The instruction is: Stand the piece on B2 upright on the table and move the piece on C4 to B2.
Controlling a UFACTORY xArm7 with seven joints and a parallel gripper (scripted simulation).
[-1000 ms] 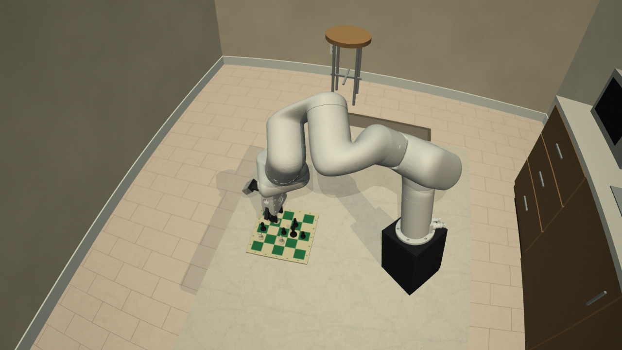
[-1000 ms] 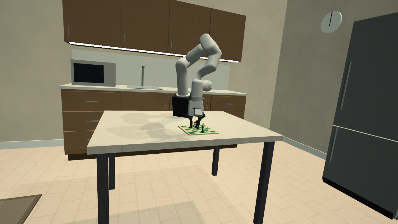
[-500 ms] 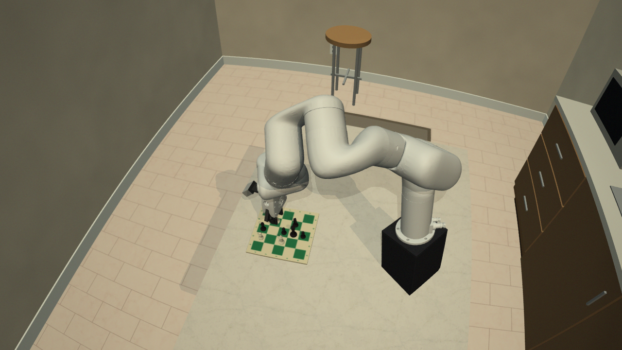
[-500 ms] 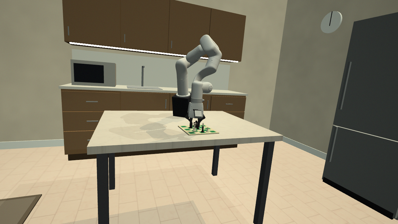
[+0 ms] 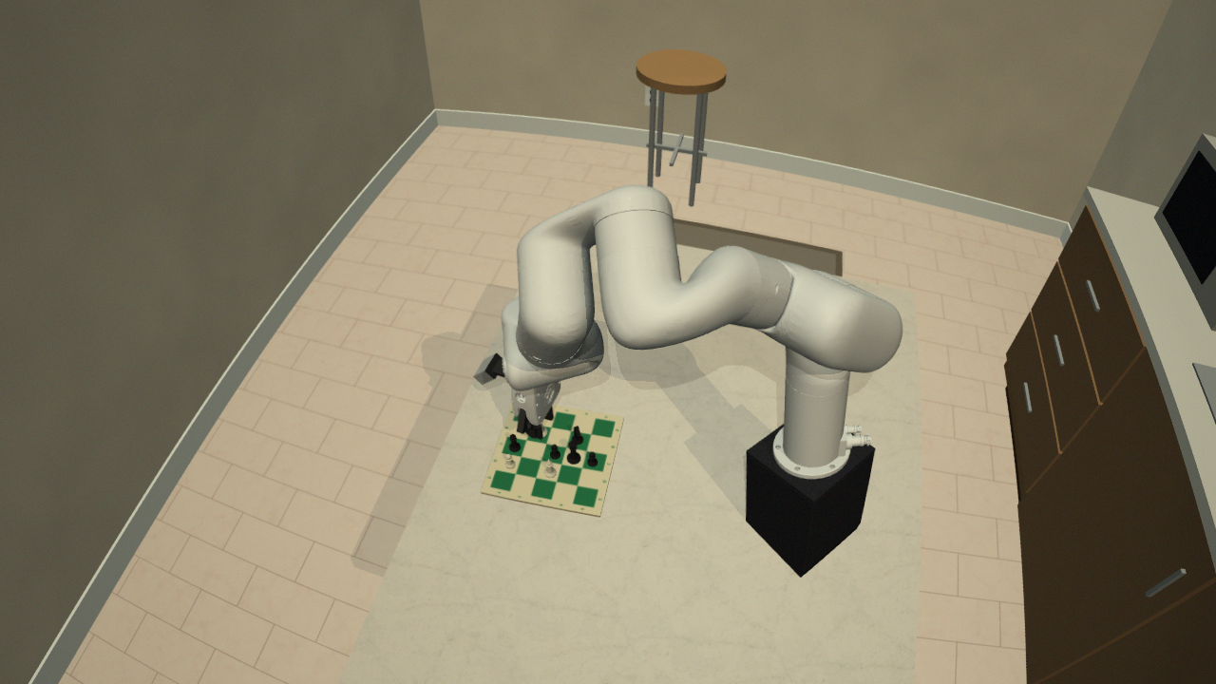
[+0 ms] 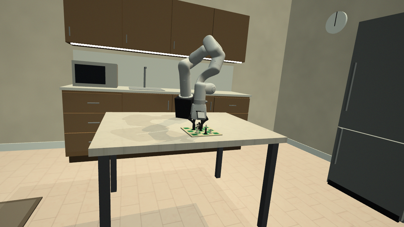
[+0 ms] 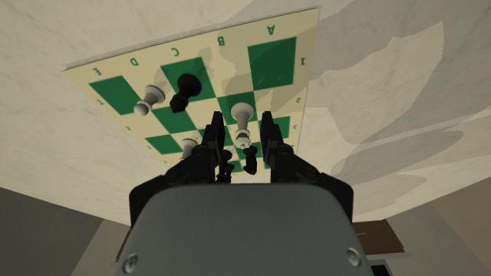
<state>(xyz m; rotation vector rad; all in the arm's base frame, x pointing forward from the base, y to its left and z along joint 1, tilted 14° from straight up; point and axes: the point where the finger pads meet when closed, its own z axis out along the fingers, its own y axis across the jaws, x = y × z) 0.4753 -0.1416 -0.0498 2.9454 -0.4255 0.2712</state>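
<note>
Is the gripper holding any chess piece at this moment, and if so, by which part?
Nothing is held. The gripper hangs part-open above the board, fingers apart, above the white piece.

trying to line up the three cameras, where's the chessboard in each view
Top: the chessboard is just below centre, small, on the table, left of the arm's black base.
Exterior: mid-frame, small, towards the table's right side.
Wrist: upper middle, large and tilted, letters along its top edge.
Shared landmark: the gripper, fingers apart above the board in all three.
</note>
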